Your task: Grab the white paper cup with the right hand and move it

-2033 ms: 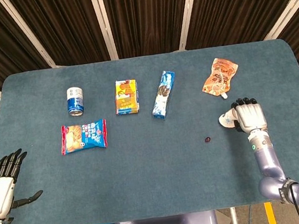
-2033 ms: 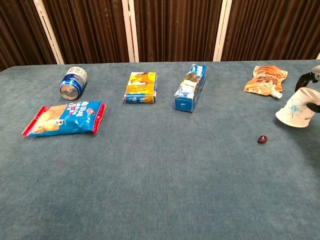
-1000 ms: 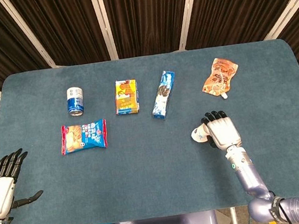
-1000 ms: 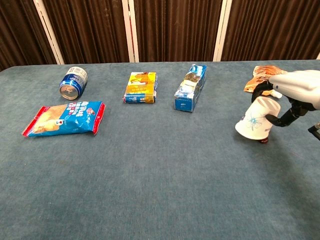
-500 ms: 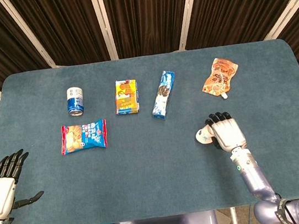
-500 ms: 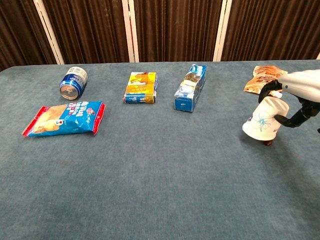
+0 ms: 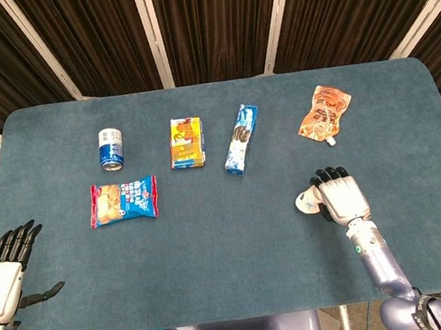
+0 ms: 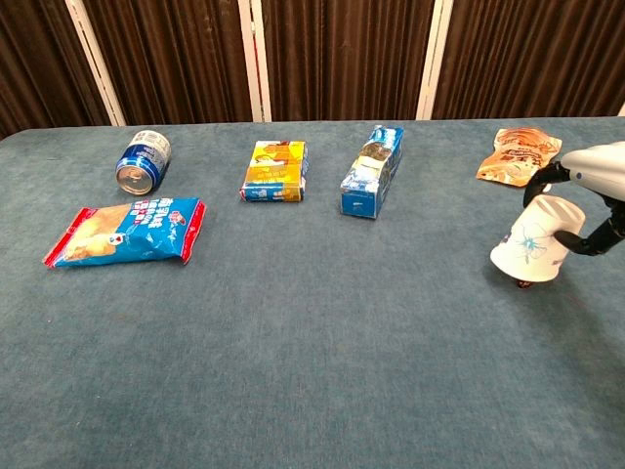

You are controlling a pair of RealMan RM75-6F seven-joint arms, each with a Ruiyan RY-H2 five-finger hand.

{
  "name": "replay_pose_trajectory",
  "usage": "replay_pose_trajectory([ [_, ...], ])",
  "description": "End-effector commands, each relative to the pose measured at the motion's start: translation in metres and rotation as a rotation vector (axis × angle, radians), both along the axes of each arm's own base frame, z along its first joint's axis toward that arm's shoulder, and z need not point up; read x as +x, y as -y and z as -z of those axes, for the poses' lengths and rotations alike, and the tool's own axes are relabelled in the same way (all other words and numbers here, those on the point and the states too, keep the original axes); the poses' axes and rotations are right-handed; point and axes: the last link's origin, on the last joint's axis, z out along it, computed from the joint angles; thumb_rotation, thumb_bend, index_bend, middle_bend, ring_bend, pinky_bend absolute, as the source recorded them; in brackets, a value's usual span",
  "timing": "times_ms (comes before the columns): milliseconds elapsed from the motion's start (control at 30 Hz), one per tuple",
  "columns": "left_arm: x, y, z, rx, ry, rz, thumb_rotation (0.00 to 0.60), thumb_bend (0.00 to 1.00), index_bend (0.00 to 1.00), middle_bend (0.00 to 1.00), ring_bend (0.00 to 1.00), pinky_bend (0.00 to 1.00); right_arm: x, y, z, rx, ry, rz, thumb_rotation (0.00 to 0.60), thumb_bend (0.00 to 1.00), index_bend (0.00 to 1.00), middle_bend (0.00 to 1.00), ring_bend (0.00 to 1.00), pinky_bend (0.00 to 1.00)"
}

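Note:
The white paper cup carries a blue flower print and is tilted, its wide mouth facing down and to the left. My right hand grips it from the right side, low over the blue table at the front right. A small dark red bit peeks out just under the cup's rim. My left hand hovers off the table's front left corner, fingers apart and holding nothing.
Along the far half of the table lie a blue can, a yellow box, a blue biscuit box and an orange pouch. A blue-red snack bag lies front left.
The right hand carried the cup leftward over the small dark red bit, then drifted back a little to the right and nearer to me. The left hand stayed put.

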Motion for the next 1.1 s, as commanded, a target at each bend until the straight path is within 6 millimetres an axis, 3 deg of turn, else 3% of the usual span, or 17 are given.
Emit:
replay_pose_trajectory([
  [33,0.0,0.0,0.0,-0.001,-0.001,0.0,0.6,0.0,0.0,0.0,0.0,0.0,-0.003,-0.002,0.001,0.004,-0.004,0.005,0.6,0.53,0.44,0.2,0.15,0.17],
  [267,0.0,0.0,0.001,-0.002,-0.003,-0.002,0.6,0.0,0.0,0.0,0.0,0.0,-0.007,-0.007,0.007,0.018,0.0,0.019,0.6,0.53,0.44,0.2,0.15,0.17],
  [300,0.0,0.0,0.001,-0.002,-0.003,-0.003,0.6,0.0,0.0,0.0,0.0,0.0,-0.007,-0.008,0.008,0.021,-0.001,0.02,0.6,0.53,0.41,0.2,0.15,0.17],
  [433,0.0,-0.001,0.001,-0.001,-0.003,-0.006,0.6,0.0,0.0,0.0,0.0,0.0,-0.008,-0.011,0.012,0.044,-0.039,0.016,0.6,0.48,0.05,0.08,0.1,0.16],
  [467,0.0,-0.001,0.001,-0.001,-0.003,-0.007,0.6,0.0,0.0,0.0,0.0,0.0,-0.007,-0.012,0.013,0.046,-0.048,0.014,0.6,0.45,0.01,0.04,0.07,0.15],
  [600,-0.001,-0.001,0.0,0.002,-0.003,-0.008,0.6,0.0,0.0,0.0,0.0,0.0,-0.002,-0.014,0.014,0.038,-0.062,-0.007,0.6,0.39,0.0,0.0,0.03,0.14],
  [867,-0.001,0.0,-0.002,0.01,0.002,-0.006,0.6,0.0,0.0,0.0,0.0,0.0,0.005,-0.024,-0.004,-0.014,-0.032,-0.01,0.6,0.37,0.0,0.0,0.01,0.12],
  [1100,-0.001,0.002,-0.005,0.025,0.0,-0.001,0.6,0.0,0.0,0.0,0.0,0.0,-0.02,-0.056,-0.049,-0.093,-0.003,0.025,0.6,0.37,0.0,0.0,0.0,0.1],
])
